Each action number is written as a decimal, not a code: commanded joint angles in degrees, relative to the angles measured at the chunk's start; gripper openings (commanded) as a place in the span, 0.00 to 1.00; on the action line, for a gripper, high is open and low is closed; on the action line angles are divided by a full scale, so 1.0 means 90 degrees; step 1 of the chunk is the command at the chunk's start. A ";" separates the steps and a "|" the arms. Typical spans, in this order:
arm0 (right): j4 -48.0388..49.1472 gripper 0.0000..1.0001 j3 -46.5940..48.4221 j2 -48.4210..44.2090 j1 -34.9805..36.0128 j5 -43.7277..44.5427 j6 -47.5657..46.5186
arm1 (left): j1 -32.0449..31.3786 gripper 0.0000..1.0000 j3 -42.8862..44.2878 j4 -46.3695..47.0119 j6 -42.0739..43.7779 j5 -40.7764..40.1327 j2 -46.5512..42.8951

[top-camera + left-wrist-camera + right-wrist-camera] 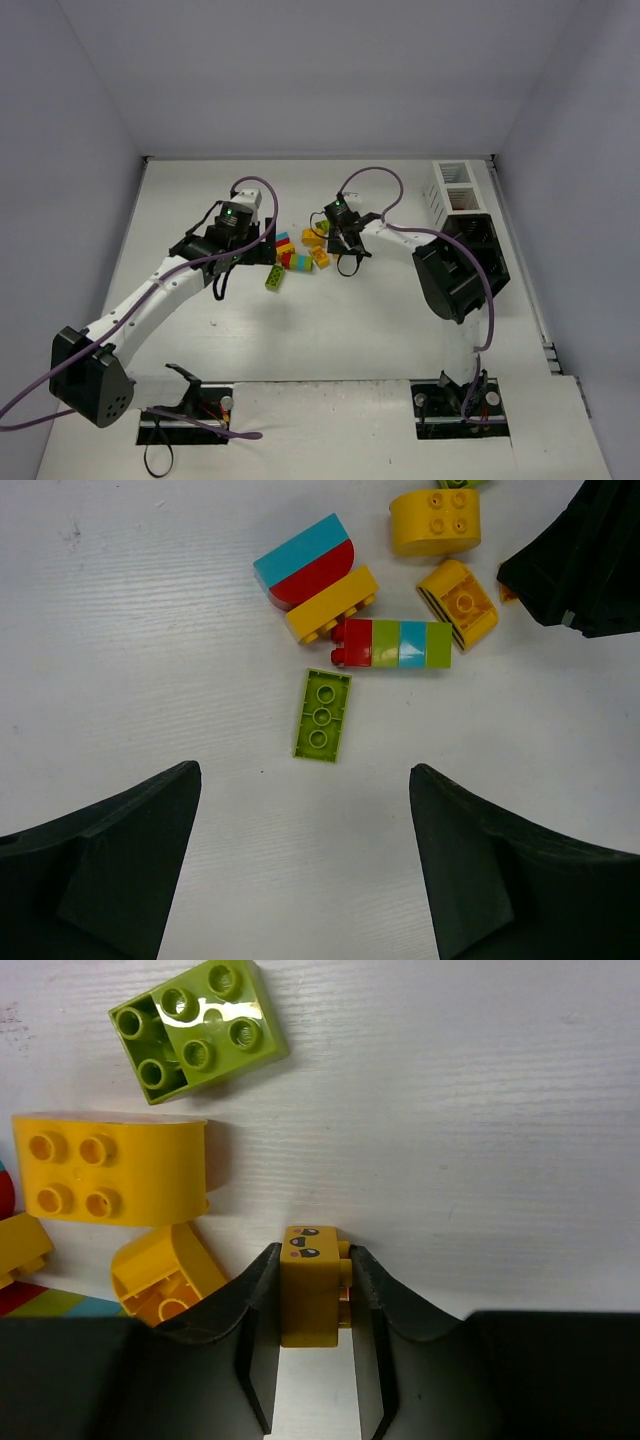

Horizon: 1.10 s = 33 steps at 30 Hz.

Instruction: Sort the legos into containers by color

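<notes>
The legos lie in a loose pile (297, 255) at mid-table. In the left wrist view, a flat green brick (322, 715) lies just ahead of my open, empty left gripper (303, 775). Beyond it are a red-green-cyan striped brick (395, 643), a yellow brick (330, 605) and a cyan-and-red rounded piece (305, 560). My right gripper (313, 1252) is shut on a small yellow brick with a printed face (310, 1290), low on the table. The white slatted container (452, 188) and the black containers (487, 245) stand at the right edge.
Beside my right gripper lie a green brick (195, 1030), a rounded yellow brick (110, 1170) and a yellow arch piece (165, 1270). My two grippers (258, 245) (340, 240) flank the pile. The right arm's elbow (450, 280) hangs over the black containers.
</notes>
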 commanded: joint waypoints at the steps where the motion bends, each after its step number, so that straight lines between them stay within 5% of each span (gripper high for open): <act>1: 0.0018 0.00 -0.0039 -0.0596 -0.0031 0.0576 -0.0198 | 0.0050 0.78 0.0115 0.0175 -0.0060 -0.0066 -0.0179; 6: -0.0002 0.00 -0.0390 -0.1767 -0.0606 0.1250 -0.0667 | 0.0050 0.78 0.0271 0.0185 0.0009 -0.0008 -0.0003; 13: -0.0089 0.00 -0.0996 -0.3427 -0.2421 0.1573 -0.1282 | 0.0050 0.78 0.0505 0.0264 0.0047 0.0187 0.0222; 23: -0.0383 0.02 -0.1787 -0.4191 -0.4299 0.1261 -0.0844 | 0.0080 0.78 0.0720 0.0312 0.0175 0.0334 0.0485; 29: -0.0383 0.15 -0.1573 -0.3781 -0.4475 0.1183 -0.0804 | 0.0080 0.78 0.0798 0.0381 0.0175 0.0499 0.0573; 33: -0.0373 0.39 -0.1358 -0.3605 -0.4485 0.1066 -0.0872 | 0.0089 0.78 0.0808 0.0391 0.0194 0.0481 0.0574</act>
